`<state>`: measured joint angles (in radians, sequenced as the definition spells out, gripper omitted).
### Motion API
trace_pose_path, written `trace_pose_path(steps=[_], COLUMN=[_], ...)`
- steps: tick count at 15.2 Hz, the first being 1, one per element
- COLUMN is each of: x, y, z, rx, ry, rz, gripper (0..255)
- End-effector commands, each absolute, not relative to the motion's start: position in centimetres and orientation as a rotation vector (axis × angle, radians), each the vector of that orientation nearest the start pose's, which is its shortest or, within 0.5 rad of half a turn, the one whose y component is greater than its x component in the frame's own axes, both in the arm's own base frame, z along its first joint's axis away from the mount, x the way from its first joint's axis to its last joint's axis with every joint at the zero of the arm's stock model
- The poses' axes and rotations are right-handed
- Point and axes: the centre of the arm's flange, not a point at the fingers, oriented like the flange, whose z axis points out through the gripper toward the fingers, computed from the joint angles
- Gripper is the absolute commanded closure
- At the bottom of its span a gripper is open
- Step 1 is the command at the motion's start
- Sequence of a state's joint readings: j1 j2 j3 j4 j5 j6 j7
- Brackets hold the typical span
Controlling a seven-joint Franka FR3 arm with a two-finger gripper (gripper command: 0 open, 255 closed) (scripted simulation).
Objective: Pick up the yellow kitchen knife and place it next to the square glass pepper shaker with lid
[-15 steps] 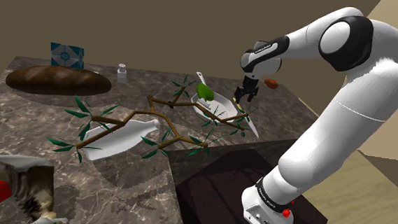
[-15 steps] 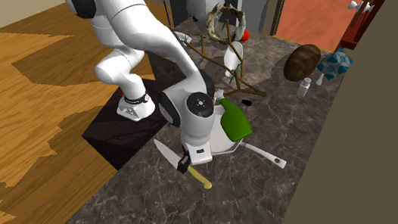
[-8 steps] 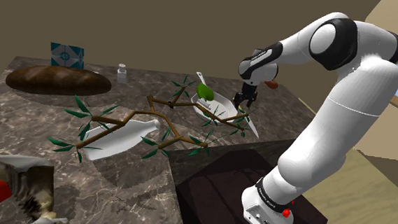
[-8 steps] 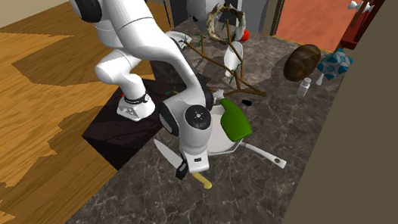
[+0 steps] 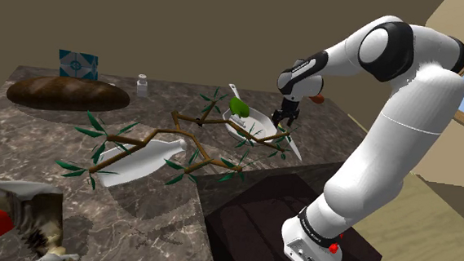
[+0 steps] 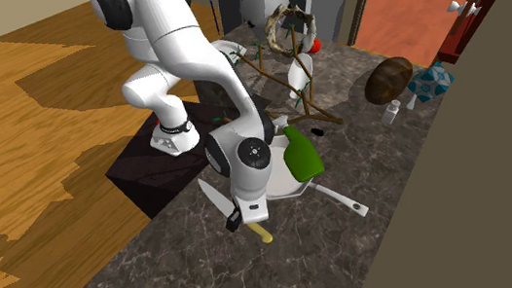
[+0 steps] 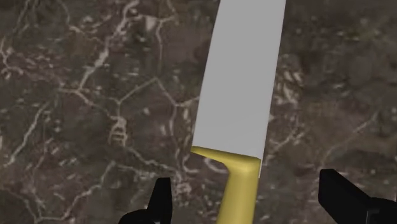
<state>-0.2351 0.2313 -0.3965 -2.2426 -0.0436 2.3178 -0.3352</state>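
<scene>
The knife lies flat on the dark marble counter (image 7: pixel 83 95), with a grey blade (image 7: pixel 242 83) and a yellow handle (image 7: pixel 238 191). My gripper (image 7: pixel 250 200) is open just above it, one finger on each side of the handle and neither touching it. From the shoulder view the gripper (image 5: pixel 284 117) hangs low over the handle near the counter's edge. In the second exterior view the handle (image 6: pixel 260 232) sticks out beside the gripper (image 6: pixel 237 222). The small clear pepper shaker (image 5: pixel 142 86) (image 6: pixel 393 112) stands far off near the back wall.
A white pan (image 5: pixel 254 119) (image 6: pixel 320 189) holding a green object (image 5: pixel 239 107) (image 6: pixel 300 155) sits right beside the knife. A leafy branch (image 5: pixel 181 139) sprawls mid-counter over a white plate (image 5: pixel 143 158). A brown loaf (image 5: pixel 67 92) and a blue box (image 5: pixel 78 64) lie near the shaker.
The arm came down and brought the gripper lower over the knife's handle. Over the last half second it has barely moved. The knife has stayed put.
</scene>
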Motion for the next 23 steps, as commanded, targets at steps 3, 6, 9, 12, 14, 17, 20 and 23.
trace_pose_path(steps=[3, 6, 9, 12, 14, 17, 20, 23], x=[42.4, 42.4, 42.4, 42.4, 42.4, 42.4, 42.4, 42.4], y=[-31.3, -31.3, -31.3, -31.3, -31.3, -31.3, -31.3, -31.3], z=[26.1, 26.1, 26.1, 27.2, 28.2, 29.8, 31.4, 33.0], rx=[-3.142, -3.142, -3.142, -3.142, -3.142, -3.142, -3.142, -3.142], ry=[0.413, 0.413, 0.413, 0.413, 0.413, 0.413, 0.413, 0.413], rz=[0.284, 0.284, 0.284, 0.284, 0.284, 0.284, 0.284, 0.284], gripper=[255, 255, 255, 255, 255, 255, 255, 255])
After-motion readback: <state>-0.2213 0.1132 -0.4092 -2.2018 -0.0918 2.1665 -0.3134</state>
